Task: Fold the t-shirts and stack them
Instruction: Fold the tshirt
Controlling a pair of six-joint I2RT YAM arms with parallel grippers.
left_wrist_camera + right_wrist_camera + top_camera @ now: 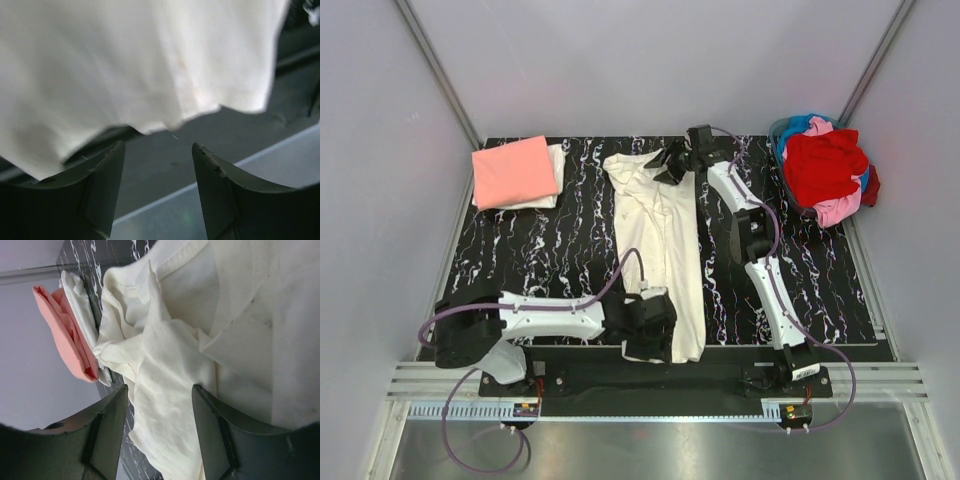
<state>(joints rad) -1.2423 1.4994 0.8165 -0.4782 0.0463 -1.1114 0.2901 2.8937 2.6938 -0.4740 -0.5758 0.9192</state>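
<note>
The cream t-shirt [665, 240] lies as a long folded strip down the middle of the black marbled table, its hem hanging over the near edge. My left gripper [655, 325] is open at that hem; the cloth [125, 65] fills the left wrist view above its fingers [107, 170]. My right gripper [672, 160] is open over the collar end, rumpled cream cloth [165, 370] between its fingers [210, 410]. A folded salmon-pink shirt [513, 170] lies on a folded white one [556, 165] at the far left; both show in the right wrist view [65, 335].
A basket [790, 190] at the far right holds red [825, 165], pink and blue shirts. Grey walls enclose the table [550, 250]. A metal rail runs along the near edge [620, 385].
</note>
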